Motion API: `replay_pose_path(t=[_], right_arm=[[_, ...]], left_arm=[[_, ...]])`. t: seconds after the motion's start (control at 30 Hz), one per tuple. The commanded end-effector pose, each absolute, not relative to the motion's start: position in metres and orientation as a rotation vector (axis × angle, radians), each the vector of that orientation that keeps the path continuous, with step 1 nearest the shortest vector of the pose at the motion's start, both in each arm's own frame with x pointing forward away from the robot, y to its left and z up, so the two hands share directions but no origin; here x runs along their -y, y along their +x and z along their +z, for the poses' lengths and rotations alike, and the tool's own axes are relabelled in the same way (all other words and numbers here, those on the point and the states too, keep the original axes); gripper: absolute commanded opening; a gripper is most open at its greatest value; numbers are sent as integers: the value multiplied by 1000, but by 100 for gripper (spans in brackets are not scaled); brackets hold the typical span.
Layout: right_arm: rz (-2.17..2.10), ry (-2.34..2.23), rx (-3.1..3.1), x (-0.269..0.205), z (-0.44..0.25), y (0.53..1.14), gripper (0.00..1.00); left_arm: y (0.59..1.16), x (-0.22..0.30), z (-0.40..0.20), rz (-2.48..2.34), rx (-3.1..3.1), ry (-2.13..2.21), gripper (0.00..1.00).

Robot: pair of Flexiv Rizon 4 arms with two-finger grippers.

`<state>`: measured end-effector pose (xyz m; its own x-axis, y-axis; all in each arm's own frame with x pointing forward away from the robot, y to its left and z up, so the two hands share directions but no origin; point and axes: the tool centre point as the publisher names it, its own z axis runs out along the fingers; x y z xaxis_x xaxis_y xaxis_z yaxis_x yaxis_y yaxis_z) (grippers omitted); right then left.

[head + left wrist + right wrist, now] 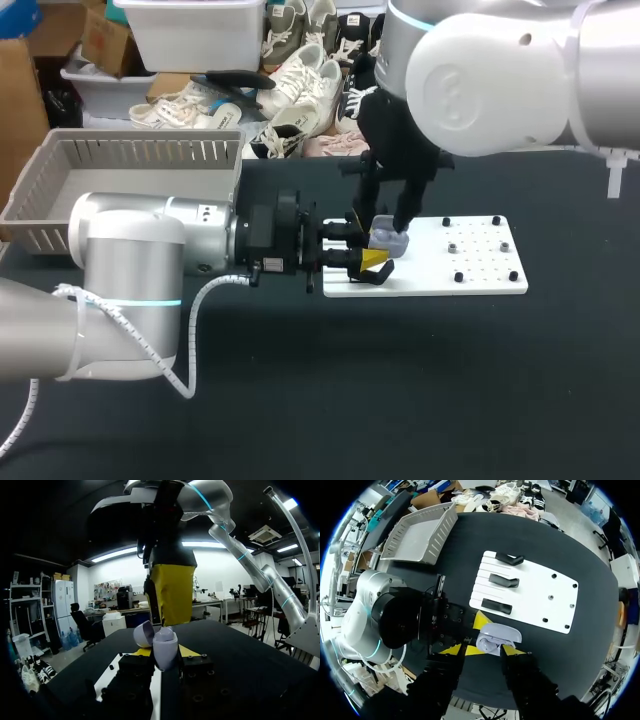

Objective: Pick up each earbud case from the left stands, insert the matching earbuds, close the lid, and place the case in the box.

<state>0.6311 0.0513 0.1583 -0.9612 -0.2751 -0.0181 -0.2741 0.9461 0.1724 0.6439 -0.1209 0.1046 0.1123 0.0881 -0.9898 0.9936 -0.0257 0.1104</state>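
The case (pixel 390 241), pale lilac with its lid open, hangs over the left end of the white board (pixel 470 272), clamped between the left gripper's (pixel 366 245) jaws. The right gripper (pixel 483 650) comes down from above, jaws apart, tips just over the case. Three black stands (pixel 503 580) lie on the board.

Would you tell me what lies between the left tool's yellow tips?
The open earbud case, held from both sides, as the left wrist view shows.
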Motion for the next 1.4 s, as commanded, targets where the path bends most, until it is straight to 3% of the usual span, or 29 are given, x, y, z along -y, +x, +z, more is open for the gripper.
replay_pose_path(t=[0.03, 0.13, 0.17, 0.27, 0.3, 0.83, 1.4], right_arm=[[-295, 442, 3108, -47, 166, 622, 45], [-310, 428, 3133, -43, 173, 619, 49], [-315, 418, 3144, -41, 175, 618, 55], [-345, 376, 3173, -32, 183, 617, 97], [-352, 361, 3182, -29, 185, 617, 100], [-322, 63, 3246, 4, 180, 659, 100], [-240, -83, 3196, 7, 136, 699, 100]], left_arm=[[644, 121, 104, -1097, -1179, 1339, 0], [644, 121, 104, -1097, -1179, 1339, 0], [644, 121, 104, -1097, -1179, 1339, 0], [644, 121, 104, -1097, -1179, 1339, 0], [644, 121, 104, -1097, -1179, 1339, 0], [644, 121, 104, -1097, -1179, 1339, 0], [644, 121, 104, -1097, -1179, 1339, 0]])
